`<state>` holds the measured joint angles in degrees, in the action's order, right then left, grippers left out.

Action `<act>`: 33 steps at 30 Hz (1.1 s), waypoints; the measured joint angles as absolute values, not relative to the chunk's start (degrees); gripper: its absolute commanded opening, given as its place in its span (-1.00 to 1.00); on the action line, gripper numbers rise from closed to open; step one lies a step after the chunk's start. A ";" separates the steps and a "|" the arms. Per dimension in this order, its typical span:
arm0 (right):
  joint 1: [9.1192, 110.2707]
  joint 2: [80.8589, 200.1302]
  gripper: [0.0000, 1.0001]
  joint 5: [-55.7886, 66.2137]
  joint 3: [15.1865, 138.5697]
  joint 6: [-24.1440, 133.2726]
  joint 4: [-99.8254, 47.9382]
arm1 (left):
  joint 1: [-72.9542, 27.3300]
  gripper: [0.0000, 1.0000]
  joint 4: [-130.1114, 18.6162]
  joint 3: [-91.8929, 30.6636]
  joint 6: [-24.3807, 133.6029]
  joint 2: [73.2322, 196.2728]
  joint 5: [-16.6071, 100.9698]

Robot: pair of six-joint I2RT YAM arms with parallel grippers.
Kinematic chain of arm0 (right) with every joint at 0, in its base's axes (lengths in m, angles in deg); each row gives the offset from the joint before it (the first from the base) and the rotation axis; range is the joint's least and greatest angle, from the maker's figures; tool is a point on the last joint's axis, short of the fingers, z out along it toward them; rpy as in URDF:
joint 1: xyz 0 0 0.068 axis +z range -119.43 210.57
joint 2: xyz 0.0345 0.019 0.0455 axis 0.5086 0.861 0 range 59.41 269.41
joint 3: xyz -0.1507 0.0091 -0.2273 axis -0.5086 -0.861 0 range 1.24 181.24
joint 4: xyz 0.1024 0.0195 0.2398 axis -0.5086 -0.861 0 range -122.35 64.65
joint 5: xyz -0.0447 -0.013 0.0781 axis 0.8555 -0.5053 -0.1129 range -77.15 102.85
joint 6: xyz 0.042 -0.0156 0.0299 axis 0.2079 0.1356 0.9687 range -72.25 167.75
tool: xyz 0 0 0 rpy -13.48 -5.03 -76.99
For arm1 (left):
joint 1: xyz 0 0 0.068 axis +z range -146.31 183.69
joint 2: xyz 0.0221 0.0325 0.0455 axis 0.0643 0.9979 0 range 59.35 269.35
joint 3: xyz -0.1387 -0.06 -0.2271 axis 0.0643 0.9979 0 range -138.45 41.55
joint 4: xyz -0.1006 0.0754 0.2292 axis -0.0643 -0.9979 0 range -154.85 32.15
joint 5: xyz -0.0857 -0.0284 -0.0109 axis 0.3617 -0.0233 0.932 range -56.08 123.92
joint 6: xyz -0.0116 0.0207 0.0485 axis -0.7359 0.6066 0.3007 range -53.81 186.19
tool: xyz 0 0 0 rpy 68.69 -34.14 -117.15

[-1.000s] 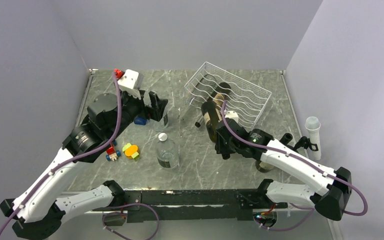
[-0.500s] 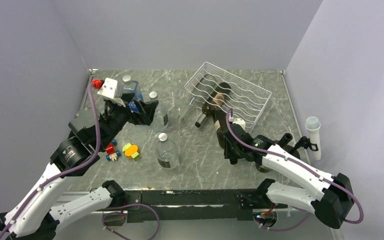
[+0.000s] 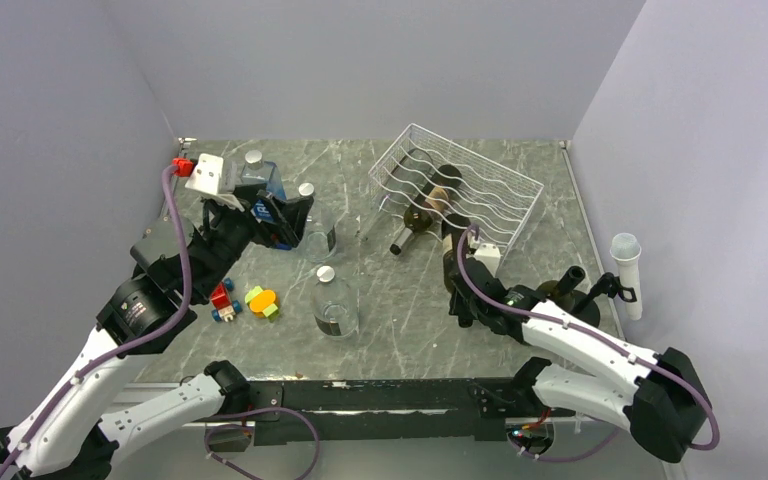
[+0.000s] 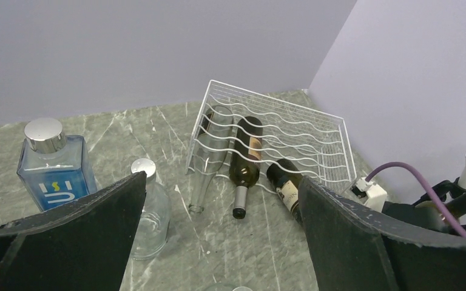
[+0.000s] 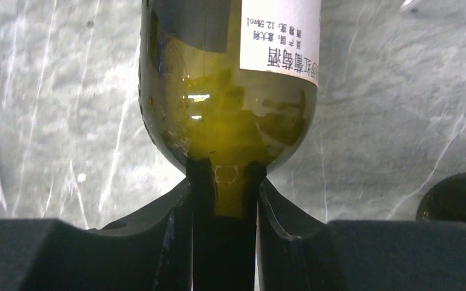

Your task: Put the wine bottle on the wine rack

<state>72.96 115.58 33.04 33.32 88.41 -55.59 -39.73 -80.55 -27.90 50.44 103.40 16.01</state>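
Our right gripper [image 5: 224, 182] pinches the wine bottle [image 5: 224, 103] by its neck. The body stretches straight ahead of the fingers, its base at the low front edge of the rack [image 4: 306, 133]. Our left gripper [image 4: 221, 182] is spread wide and holds nothing, with the rack well ahead of it.

Wine bottle [image 5: 227, 121] in right gripper [image 5: 224, 194]: olive-green glass, white label with black print, dark band beside label. Gripper itself black. Bench [image 3: 400, 310] beneath it: grey-green marble, white veins. Wine rack [image 4: 303, 127] ahead of left gripper [image 4: 221, 200]: white wire, wavy rows. Square bottle [image 4: 54, 176] at that gripper's left side: blue, silver cap. Cables [image 3: 185, 270]: purple.
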 measured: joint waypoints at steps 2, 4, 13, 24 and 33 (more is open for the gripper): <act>72.98 116.82 -1.00 35.42 32.18 90.45 -53.16 | -39.73 0.99 -80.09 -27.90 49.90 103.31 16.01; 73.31 118.50 -1.00 37.37 31.94 92.11 -50.84 | -39.73 0.99 -79.59 -27.90 49.37 103.31 16.01; 74.90 131.75 -1.00 47.97 34.96 98.97 -44.09 | -39.73 0.99 -79.50 -27.90 47.86 103.88 16.03; 73.79 148.25 -1.00 51.99 46.08 101.35 -42.01 | -39.73 0.99 -79.61 -27.90 46.99 105.93 16.10; 69.38 157.61 -1.00 53.76 56.27 100.44 -42.91 | -39.73 0.99 -79.54 -27.90 46.75 105.96 16.75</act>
<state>69.38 157.61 53.76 56.27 100.44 -42.91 -39.73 -79.54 -27.90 46.75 105.96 16.75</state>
